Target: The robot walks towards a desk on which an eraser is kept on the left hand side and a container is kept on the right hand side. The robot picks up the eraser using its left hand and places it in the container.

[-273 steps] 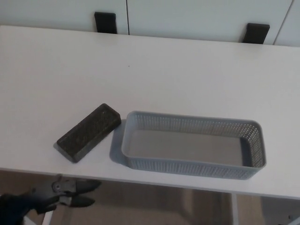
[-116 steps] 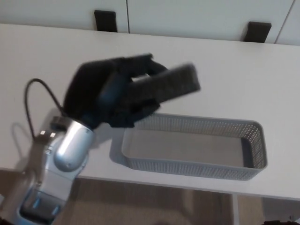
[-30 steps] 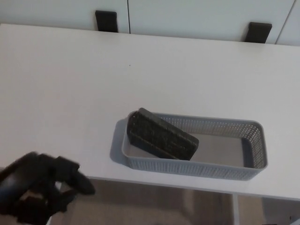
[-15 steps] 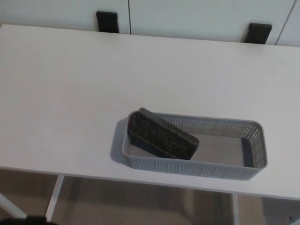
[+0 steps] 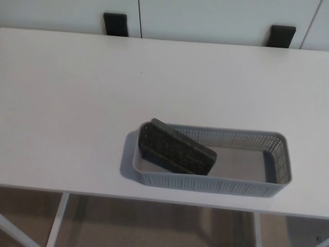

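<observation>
No robot hand is seen anywhere in the head view, so the state of the fingers cannot be told. A white desk (image 5: 67, 103) fills most of the picture. Toward its front edge a grey perforated container (image 5: 247, 185) is set. In the container's left end the dark eraser (image 5: 175, 149) is propped, its left end tilted up against the wall.
</observation>
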Robot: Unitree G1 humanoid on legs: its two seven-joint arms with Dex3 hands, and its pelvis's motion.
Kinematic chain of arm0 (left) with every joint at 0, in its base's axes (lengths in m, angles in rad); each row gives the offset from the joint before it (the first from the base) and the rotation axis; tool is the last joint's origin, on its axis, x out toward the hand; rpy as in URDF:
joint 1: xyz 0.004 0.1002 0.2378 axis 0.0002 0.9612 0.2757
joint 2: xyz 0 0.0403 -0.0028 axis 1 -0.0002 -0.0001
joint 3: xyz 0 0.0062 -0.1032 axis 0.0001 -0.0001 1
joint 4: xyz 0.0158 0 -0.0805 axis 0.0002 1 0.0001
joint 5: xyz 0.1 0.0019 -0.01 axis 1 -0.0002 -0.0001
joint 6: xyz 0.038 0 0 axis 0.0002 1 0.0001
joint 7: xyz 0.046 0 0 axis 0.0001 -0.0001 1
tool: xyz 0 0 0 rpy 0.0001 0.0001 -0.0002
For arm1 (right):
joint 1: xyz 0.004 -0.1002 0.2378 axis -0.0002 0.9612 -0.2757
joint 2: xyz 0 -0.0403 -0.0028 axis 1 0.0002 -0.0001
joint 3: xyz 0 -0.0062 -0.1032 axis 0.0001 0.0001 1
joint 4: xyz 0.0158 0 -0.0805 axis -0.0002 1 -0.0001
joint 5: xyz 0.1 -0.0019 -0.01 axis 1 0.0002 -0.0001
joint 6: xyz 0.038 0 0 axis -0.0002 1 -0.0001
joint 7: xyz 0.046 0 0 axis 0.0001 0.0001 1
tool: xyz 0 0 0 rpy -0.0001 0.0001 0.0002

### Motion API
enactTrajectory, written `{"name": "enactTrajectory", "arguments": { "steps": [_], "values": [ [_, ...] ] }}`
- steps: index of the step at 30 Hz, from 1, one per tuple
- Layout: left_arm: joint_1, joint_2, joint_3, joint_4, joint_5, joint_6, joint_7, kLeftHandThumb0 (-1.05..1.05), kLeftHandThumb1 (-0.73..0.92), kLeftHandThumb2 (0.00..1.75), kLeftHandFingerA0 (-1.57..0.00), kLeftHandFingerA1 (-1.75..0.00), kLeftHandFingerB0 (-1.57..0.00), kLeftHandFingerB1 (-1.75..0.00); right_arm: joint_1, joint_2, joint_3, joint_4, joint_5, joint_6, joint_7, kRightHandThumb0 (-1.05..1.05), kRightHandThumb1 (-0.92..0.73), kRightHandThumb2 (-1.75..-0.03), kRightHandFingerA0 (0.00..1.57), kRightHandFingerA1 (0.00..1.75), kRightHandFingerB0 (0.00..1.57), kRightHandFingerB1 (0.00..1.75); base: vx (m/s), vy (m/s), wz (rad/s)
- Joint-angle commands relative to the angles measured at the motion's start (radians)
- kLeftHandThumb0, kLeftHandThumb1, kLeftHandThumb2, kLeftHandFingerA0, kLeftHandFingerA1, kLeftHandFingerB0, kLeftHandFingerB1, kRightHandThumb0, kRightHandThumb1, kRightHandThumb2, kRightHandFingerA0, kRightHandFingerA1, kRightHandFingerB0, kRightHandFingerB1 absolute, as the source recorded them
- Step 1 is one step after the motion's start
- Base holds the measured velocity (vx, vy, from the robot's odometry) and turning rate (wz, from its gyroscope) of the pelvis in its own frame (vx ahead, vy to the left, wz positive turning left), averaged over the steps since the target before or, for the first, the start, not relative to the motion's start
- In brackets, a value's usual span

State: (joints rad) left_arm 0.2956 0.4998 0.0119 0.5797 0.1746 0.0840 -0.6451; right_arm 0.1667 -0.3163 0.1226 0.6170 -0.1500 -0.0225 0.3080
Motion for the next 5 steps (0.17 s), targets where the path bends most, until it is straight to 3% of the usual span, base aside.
{"name": "enactTrajectory", "arguments": {
  "steps": [1, 5],
  "values": [
    [-0.07, -0.008, -0.007, 0.338, 0.05, -0.385, 0.265, -0.72, 0.9, 0.67, -0.27, -0.34, -0.24, -0.31, 0.054, -0.005, -0.075, 0.02, 0.05, -0.123, -0.052, -0.53, -0.6, -0.58, 0.6, 0.5, 0.54, 0.44, 0.0, 0.0, 0.0],
    [-0.094, -0.01, -0.011, 0.363, 0.039, -0.387, 0.244, -0.71, 0.88, 0.67, -0.24, -0.35, -0.23, -0.31, 0.033, 0.002, -0.076, 0.045, 0.044, -0.122, -0.059, -0.54, -0.6, -0.58, 0.61, 0.51, 0.54, 0.44, 0.0, 0.0, 0.0]
  ]
}}
